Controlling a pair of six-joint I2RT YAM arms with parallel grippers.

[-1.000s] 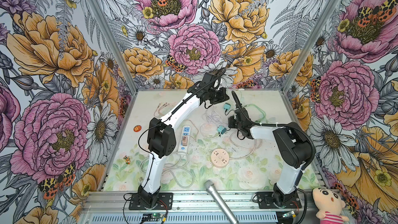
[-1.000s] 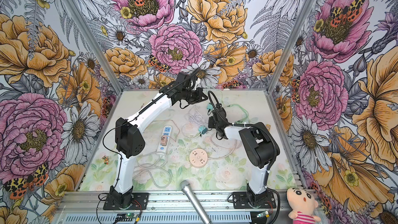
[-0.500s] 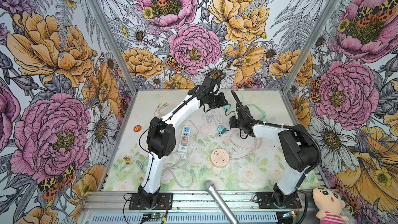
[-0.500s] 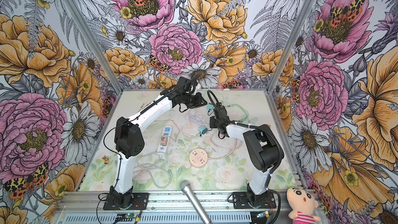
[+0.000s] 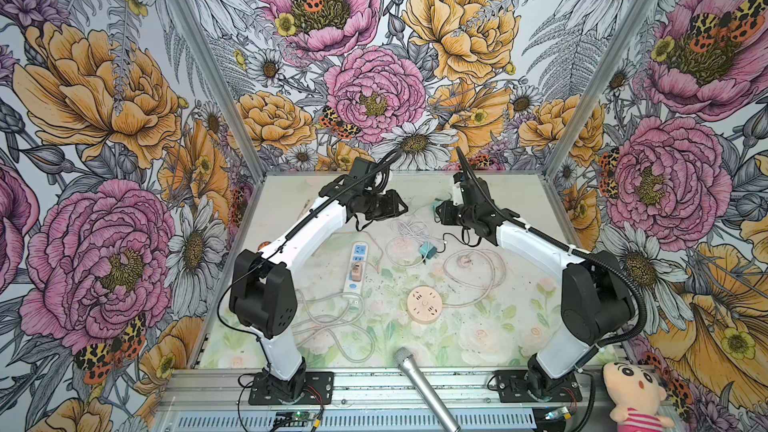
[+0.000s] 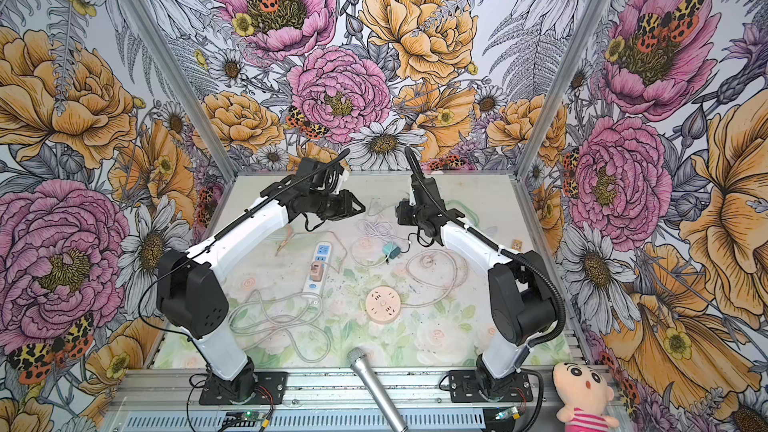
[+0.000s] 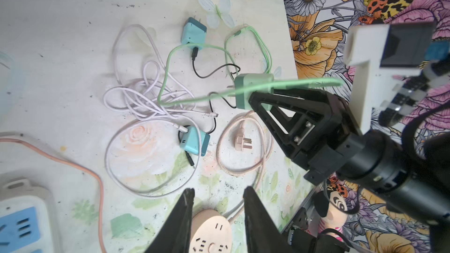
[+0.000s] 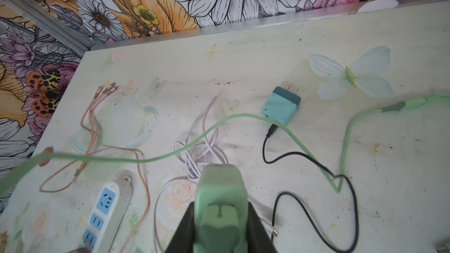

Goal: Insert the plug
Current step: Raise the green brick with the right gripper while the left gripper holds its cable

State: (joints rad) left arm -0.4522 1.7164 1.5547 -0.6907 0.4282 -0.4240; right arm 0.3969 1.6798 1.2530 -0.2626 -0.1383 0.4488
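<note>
Toward the front rail, a round peach socket disc (image 5: 424, 305) lies flat, smooth plastic; just beyond, a long white power strip (image 5: 355, 268) with blue socket faces, thin cables (image 5: 409, 228) looped loose on the matte floral table (image 5: 478, 338). Farther back both arms lean in, elbows bent, wrists facing: left gripper (image 7: 218, 195) with black wedge fingers apart, nothing between; right gripper (image 8: 220, 217) clamped on the boxy pale-green plug (image 8: 220, 188), held off the table, green cord (image 8: 170, 156) trailing
</note>
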